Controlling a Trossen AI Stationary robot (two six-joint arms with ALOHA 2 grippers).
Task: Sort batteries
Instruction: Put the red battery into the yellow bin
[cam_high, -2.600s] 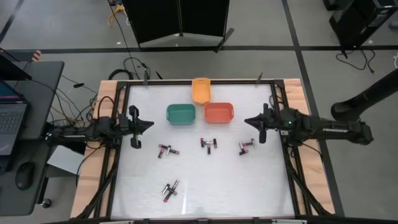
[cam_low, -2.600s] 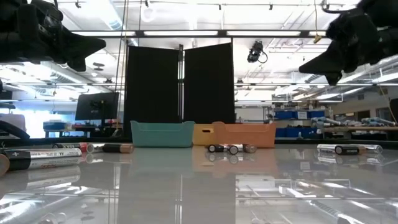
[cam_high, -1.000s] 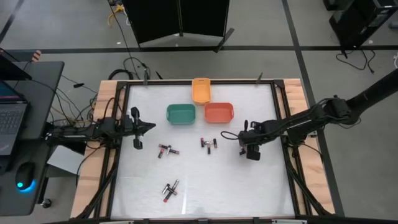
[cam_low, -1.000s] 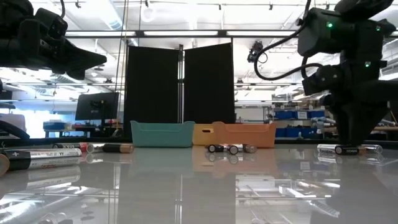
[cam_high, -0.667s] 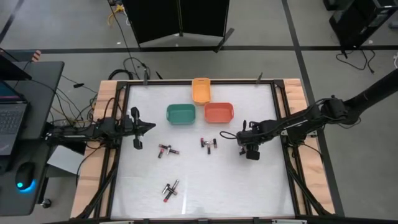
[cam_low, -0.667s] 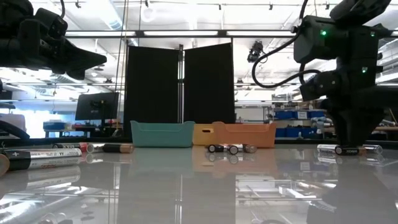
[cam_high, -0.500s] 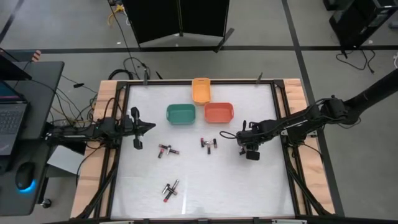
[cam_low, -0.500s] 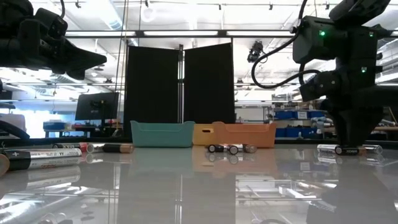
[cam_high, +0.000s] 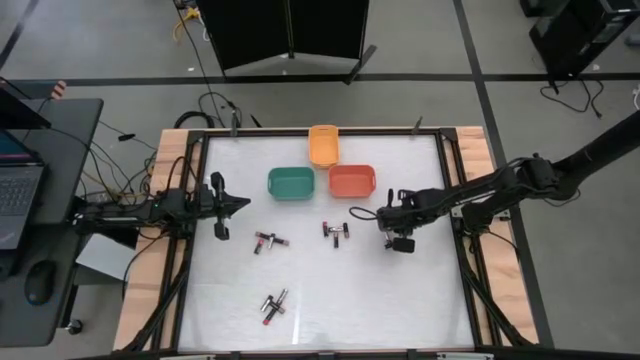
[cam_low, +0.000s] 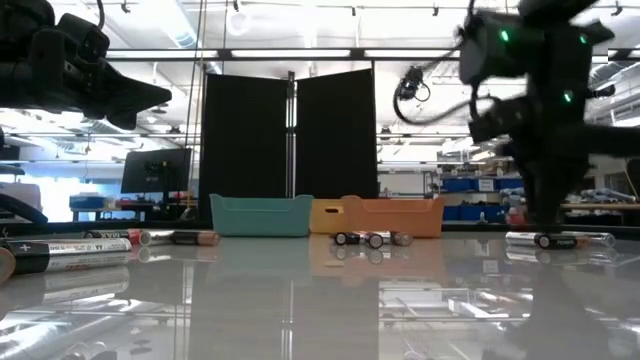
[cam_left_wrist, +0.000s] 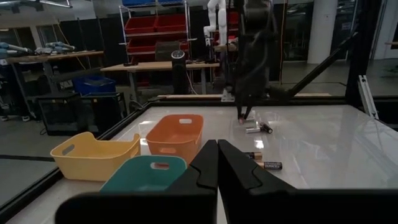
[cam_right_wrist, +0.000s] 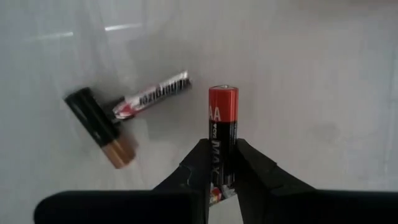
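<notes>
Right of frame centre in the high view, the right gripper (cam_right_wrist: 218, 163) pinches a red-and-black AA battery (cam_right_wrist: 222, 124) above three loose batteries (cam_right_wrist: 127, 116). At left, the left gripper (cam_high: 226, 201) hovers, fingers pressed together, holding nothing.

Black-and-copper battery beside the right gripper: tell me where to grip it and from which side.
Take the black-and-copper battery across its copper end, coming straight down, jaws square to its length: it lies flat, and a slimmer silvery battery touches its side near the middle, so stay clear of the middle.
</notes>
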